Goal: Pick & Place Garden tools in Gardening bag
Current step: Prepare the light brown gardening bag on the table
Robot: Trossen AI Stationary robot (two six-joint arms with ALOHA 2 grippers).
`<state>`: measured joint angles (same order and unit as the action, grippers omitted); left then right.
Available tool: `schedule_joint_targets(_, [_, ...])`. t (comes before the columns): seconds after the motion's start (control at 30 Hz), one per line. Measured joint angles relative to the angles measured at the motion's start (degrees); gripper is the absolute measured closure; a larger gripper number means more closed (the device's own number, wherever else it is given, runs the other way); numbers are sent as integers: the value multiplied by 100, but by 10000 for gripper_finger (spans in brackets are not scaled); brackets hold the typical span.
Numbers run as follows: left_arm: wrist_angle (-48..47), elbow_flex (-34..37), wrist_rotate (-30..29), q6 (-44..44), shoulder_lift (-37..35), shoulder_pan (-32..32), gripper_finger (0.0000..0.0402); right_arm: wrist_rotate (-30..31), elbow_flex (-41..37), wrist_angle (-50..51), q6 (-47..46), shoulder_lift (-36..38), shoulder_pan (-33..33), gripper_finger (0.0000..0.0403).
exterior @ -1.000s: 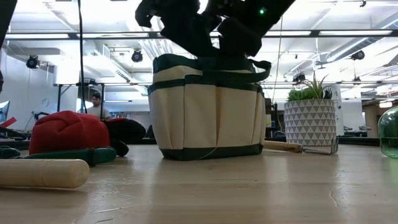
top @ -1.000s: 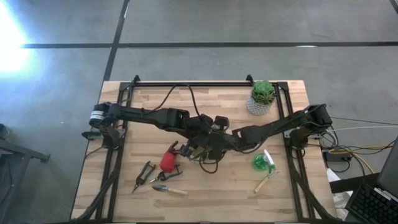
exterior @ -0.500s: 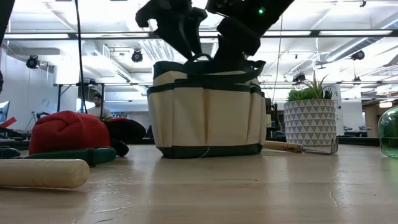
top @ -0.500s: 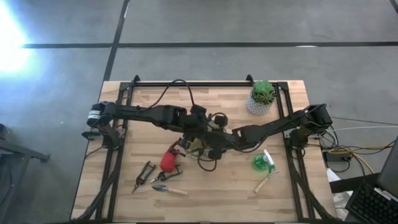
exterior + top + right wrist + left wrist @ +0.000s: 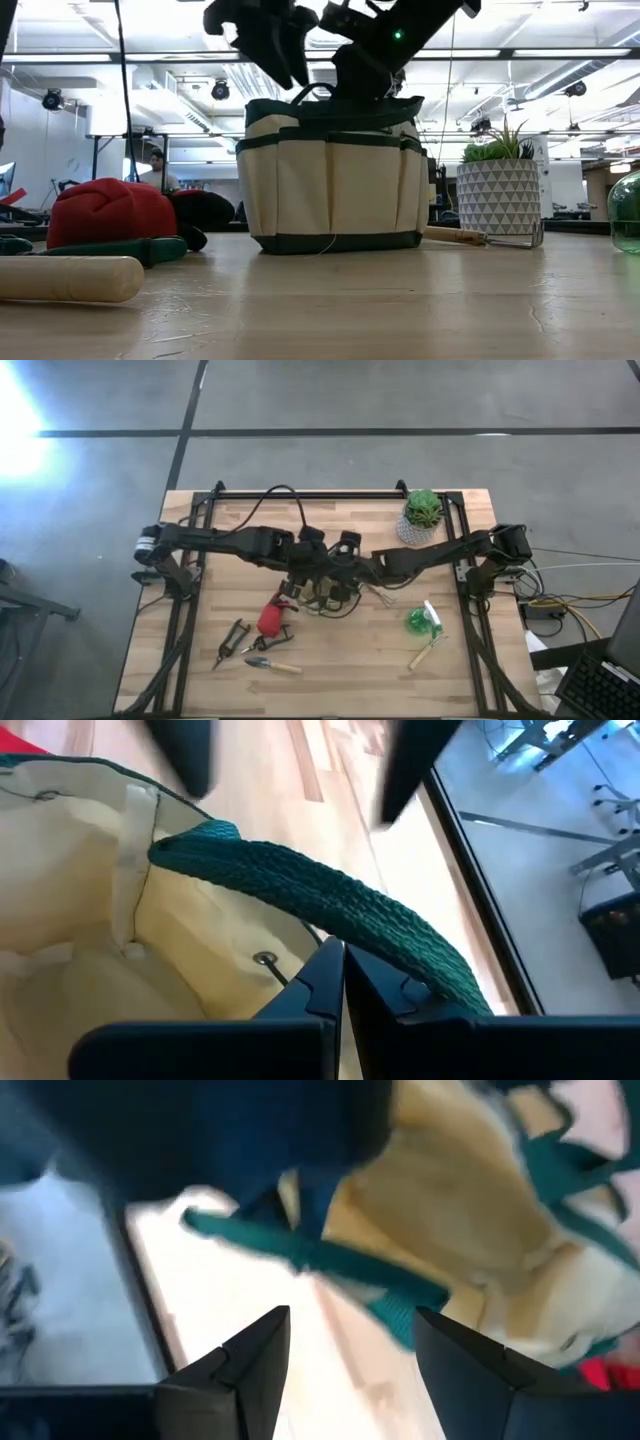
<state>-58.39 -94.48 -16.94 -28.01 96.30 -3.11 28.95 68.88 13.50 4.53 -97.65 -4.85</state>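
Observation:
The beige gardening bag with green trim (image 5: 330, 185) stands on its base mid-table, mostly hidden under both arms in the high view (image 5: 322, 598). My left gripper (image 5: 350, 1342) hangs open just above the bag's mouth (image 5: 272, 45), with nothing between its fingers. My right gripper (image 5: 340, 975) is shut at the bag's top (image 5: 362, 82). The garden tools lie on the table: a red piece (image 5: 270, 618), dark pruners (image 5: 232, 640), a trowel (image 5: 272, 665), a green spray bottle (image 5: 420, 620), a wooden-handled tool (image 5: 428, 652) and a fork (image 5: 480, 237) beside the bag. My right gripper is shut on the bag's green handle strap (image 5: 400, 952), near where the strap meets the rim. It comes slanting down from the table's right side, fingers across the strap. The fingers hide the exact place of contact. The bag stays upright on the table, its handle loop (image 5: 312, 92) raised.
A green plant in a white patterned pot (image 5: 422, 515) stands at the far right (image 5: 498, 195). A black frame (image 5: 310, 493) runs along the table's far edge and sides. Bare wood (image 5: 350, 670) lies at the near middle. A person shows in the room beyond.
My left gripper has risen a little higher above the bag's mouth and drawn toward the far edge, tipping as it went. My right gripper has moved toward the far edge, keeping its hold. The bag's top has shifted a little with it while the base stays on the table.

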Motion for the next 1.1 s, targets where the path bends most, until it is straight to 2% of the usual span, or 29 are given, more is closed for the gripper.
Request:
schedule_joint_targets(0.13, [-268,0,-467,385,-283,-2,190,-32,52,6,66,0,19,395])
schedule_joint_targets(0.33, [-167,71,-510,980,-852,0,190,-129,412,372,171,4,92,395])
schedule_joint_targets(0.53, [281,532,-506,1008,-1343,-2,190,-792,910,1118,59,7,431,395])
schedule_joint_targets(0.73, [782,1142,-482,1006,-1757,-2,190,-1794,1027,1306,11,9,917,395])
schedule_joint_targets(0.83, [994,1393,-480,1006,-1907,-2,192,-1925,1023,1312,-4,9,1133,395])
schedule_joint_targets(0.97, [1245,1600,-477,1008,-2016,-2,193,-2501,1021,1309,-75,9,1435,395])
schedule_joint_targets(1.1, [1331,1665,-475,1060,-2037,-4,193,-2599,1021,1391,-289,-24,1628,395])
